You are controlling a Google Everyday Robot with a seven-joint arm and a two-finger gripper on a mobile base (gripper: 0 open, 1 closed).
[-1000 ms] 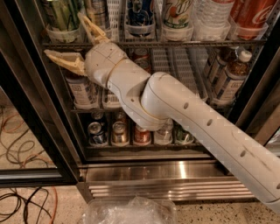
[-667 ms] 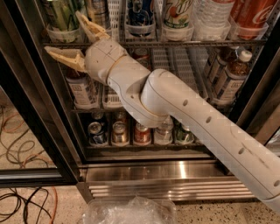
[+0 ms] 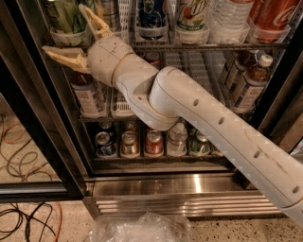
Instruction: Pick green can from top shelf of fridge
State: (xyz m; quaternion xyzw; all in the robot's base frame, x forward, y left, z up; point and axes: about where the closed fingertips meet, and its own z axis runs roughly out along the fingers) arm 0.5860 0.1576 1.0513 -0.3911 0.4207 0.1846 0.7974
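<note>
The green can (image 3: 66,16) stands in a white lane tray at the far left of the top shelf (image 3: 189,47) of the fridge (image 3: 189,186). Only its lower part shows, green with pale streaks. My gripper (image 3: 64,29) is open at the upper left, right in front of the can. One cream finger (image 3: 61,56) points left just below the can's tray. The other finger (image 3: 96,20) points up along the can's right side. Neither finger visibly closes on the can. My white arm runs down to the lower right.
To the right on the top shelf stand a blue can (image 3: 150,14), a white-and-green can (image 3: 191,14), a water bottle (image 3: 227,19) and a red cola can (image 3: 274,16). Bottles (image 3: 248,85) stand at the sides of the middle rack and short cans (image 3: 154,142) on the bottom. Cables (image 3: 23,142) and a plastic bag (image 3: 142,229) lie on the floor.
My gripper has moved a little up and to the left, closer to the green can. Its fingers stay spread open.
</note>
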